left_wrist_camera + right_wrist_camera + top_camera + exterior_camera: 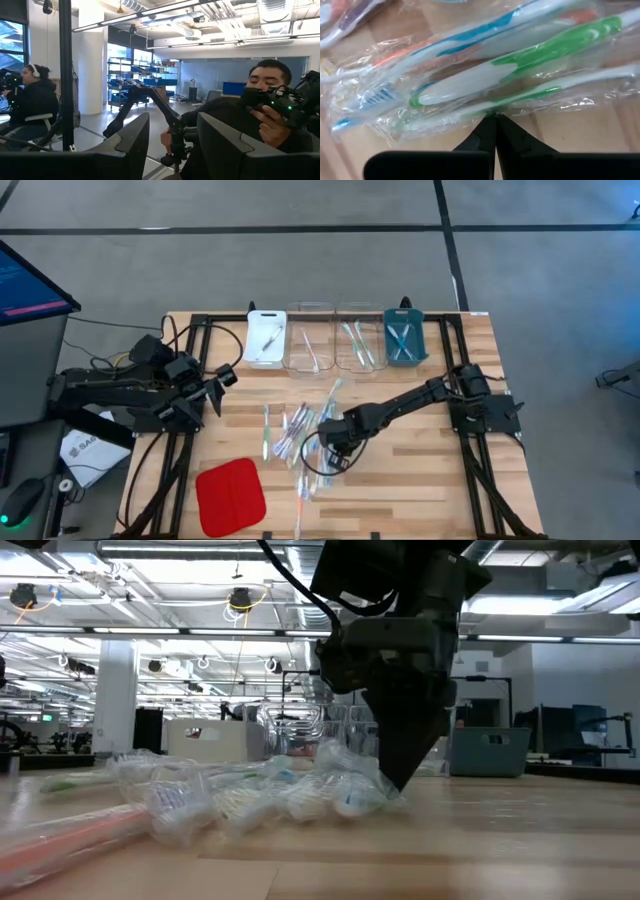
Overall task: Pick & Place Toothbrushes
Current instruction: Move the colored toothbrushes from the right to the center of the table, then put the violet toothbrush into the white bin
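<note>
Many brushes: a loose heap of slim plastic toothbrushes [300, 435], each in a clear crinkly wrapper, lies mid-table between the red square pad [231, 495] and the row of four small rectangular trays [313, 338]; a few brushes already lie in those trays.
Right tool: the right gripper [492, 119] is down at the heap's edge with its fingers pressed together, tips touching the wrapper beside a green-accented toothbrush [520, 67]; nothing appears pinched between them.
Left tool: the left gripper [172, 145] waits above the table's left part, raised and facing the room, fingers partly apart and empty.
Handling: the brushes look light and stiff, but the film is slick and loose, so a tip grip on wrapper alone would likely slide or lift only plastic.
Where to hold: mid-handle, across the narrow width, on a brush lying apart from its neighbours.
Risk: overlapping wrappers may drag a second brush along.
</note>
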Robot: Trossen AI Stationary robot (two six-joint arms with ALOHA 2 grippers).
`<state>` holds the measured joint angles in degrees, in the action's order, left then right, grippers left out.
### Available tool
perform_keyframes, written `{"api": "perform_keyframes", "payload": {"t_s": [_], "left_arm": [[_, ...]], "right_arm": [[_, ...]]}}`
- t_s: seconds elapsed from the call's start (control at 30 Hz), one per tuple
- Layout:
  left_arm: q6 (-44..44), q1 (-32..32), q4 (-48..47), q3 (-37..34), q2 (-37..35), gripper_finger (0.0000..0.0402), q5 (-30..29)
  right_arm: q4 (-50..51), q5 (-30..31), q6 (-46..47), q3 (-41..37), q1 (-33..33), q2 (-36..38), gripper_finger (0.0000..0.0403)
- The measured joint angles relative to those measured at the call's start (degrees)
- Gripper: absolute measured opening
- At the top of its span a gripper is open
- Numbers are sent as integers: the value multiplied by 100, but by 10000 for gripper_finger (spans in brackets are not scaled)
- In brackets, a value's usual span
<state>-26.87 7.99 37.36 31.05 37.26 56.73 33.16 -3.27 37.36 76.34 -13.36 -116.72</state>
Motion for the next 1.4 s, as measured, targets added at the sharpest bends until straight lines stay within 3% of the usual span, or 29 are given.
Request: {"api": "perform_keyframes", "payload": {"t_s": [0.27,0.37,0.57,0.7,0.83,0.93,1.0,1.07,1.13,1.2,1.3,1.4], "left_arm": [[92,-43,-4,0,-2,159,15],[133,-203,9,0,-2,159,-15],[140,-581,15,0,150,159,-417],[222,-860,15,0,408,159,-839],[505,-1175,-28,0,745,159,-1486],[732,-1447,-447,2,945,159,-2402],[943,-1661,-983,68,1058,159,-3224],[1169,-1930,-1790,226,1121,159,-4212],[1300,-2278,-2560,452,1217,159,-5334],[1291,-2650,-3255,602,1306,159,-6362],[796,-3108,-3779,645,1571,159,-7458],[-112,-3274,-4262,640,1978,159,-7920]], "right_arm": [[-68,305,-46,70,-296,513,0],[-420,1102,-464,74,-572,853,0],[-1383,3315,-2024,83,-1151,1527,0],[-1996,3825,-3005,87,-1280,1897,4],[-2126,3776,-3799,29,-1177,2129,18],[-2943,3557,-4296,-539,-868,2380,27],[-4073,2880,-4549,-1264,-521,2671,30],[-5691,1808,-4607,-2130,-90,2947,31],[-7214,795,-4338,-2954,360,3153,29],[-8183,458,-3746,-3491,735,3257,24],[-8439,421,-3074,-3734,1145,3442,18],[-8057,189,-2563,-3509,1471,3659,21]]}}
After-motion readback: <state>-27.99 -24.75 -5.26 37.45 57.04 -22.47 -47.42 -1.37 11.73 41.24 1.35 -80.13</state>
